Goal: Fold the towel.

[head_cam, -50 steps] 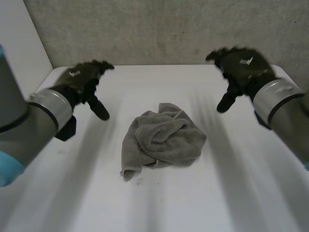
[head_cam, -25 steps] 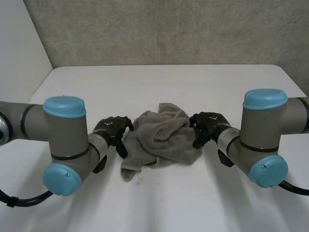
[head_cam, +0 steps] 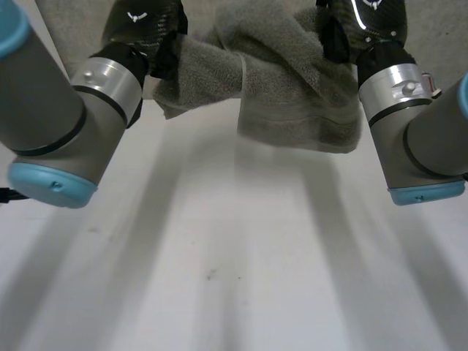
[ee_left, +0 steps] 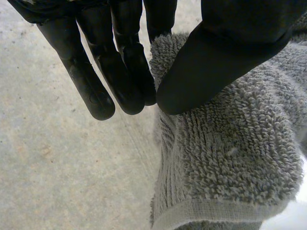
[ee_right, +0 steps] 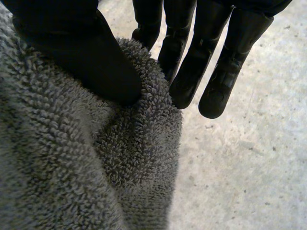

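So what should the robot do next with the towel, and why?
The left robot hand and right robot hand each pinch the towel above the table, but it hangs bunched between them. So they should probably move apart to stretch it out.

- White table (head_cam: 219, 292), matte and plain, stretching from the near side of the head view to the far side.
- A few small dark specks (head_cam: 210, 275) on the top near the middle, slightly toward the near side, close together.
- Rough grey wall (head_cam: 69, 29) standing behind the far side of the table.
- Grey towel (head_cam: 292, 88) held up over the far part of the table, lower hem hanging free above the white top, not resting on it.
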You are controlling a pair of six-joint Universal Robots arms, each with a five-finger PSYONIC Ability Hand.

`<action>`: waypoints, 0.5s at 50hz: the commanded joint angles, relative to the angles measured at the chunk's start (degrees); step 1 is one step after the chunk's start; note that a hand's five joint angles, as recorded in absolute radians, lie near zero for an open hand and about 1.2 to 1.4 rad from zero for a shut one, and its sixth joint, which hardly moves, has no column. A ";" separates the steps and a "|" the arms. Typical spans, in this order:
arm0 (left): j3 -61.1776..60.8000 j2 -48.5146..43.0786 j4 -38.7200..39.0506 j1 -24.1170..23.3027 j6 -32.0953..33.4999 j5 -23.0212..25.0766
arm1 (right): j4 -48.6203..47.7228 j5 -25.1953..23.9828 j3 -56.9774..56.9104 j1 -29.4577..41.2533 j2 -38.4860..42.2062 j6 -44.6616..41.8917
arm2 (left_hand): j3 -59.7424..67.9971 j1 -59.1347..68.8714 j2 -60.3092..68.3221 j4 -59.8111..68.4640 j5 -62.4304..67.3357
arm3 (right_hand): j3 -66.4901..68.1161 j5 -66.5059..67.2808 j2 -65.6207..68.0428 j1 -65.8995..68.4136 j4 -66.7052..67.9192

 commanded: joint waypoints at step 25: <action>-43.97 4.38 -2.94 -12.26 -9.82 0.85 | 33.32 -3.49 -7.58 -0.83 19.73 -7.09 | -43.06 -39.47 -43.14 -43.14 -41.91 | -36.53 -35.87 -36.39 -46.13 -36.72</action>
